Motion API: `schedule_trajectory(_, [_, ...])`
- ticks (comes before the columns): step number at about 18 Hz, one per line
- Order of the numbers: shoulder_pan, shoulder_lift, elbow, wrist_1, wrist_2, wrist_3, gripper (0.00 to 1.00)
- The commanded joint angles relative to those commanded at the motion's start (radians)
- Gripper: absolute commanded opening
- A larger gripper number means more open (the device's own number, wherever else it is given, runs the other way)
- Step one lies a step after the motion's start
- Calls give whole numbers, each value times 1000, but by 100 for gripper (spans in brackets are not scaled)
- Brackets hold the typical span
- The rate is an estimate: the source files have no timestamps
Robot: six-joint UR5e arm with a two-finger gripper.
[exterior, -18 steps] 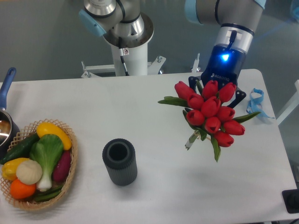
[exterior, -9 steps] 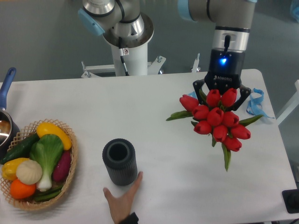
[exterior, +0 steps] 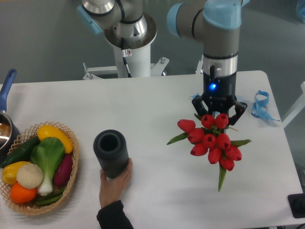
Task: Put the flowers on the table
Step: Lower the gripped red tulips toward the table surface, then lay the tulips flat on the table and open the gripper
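Since half a second ago the arm has carried the flowers (exterior: 211, 141) lower and a little toward the middle of the counter (exterior: 157, 105), and a person's hand (exterior: 114, 180) has reached in, taken hold of the dark ribbed vase (exterior: 111, 154) and shifted it leftward, closer to the wicker basket (exterior: 72, 167) of vegetables. Gripper (exterior: 218, 113) points straight down, jaws closed on the bunch; stems are hidden beneath the red heads, so the exact contact point is not visible. Bunch hangs over the right-hand part of the counter, well apart from vase and hand; a blue ribbon (exterior: 260, 106) lies near the right edge. Whether the lowest leaf touches the surface I cannot tell. Judgement: placing step is mid-descent. To do it well, lower slowly until the bunch rests on the counter, release only then, and lift clear straight up so the jaws do not drag the heads.
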Motion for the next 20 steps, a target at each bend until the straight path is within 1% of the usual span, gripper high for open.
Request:
schedule_trajectory(2, [-14,-32,11,0,55,2,35])
schedule_trajectory(3, [-26,-60,18,0,78,0,35])
schedule_trajectory(5, [-37,-98,24,2,117,0,35])
schedule_trajectory(7, [-52,-138,44,0,170,0,35])
schedule_trajectory(11, [-103,-238,77,2,292,2,35])
schedule_trajectory(14, [-117,-295,92,3,307,2,35])
schedule_trajectory(16, [-126,-304,101,3,306,2,35])
schedule_trajectory(18, [-138,-325,120,3,304,-2,35])
schedule_trajectory(20, [-146,-345,123,5,306,-9,35])
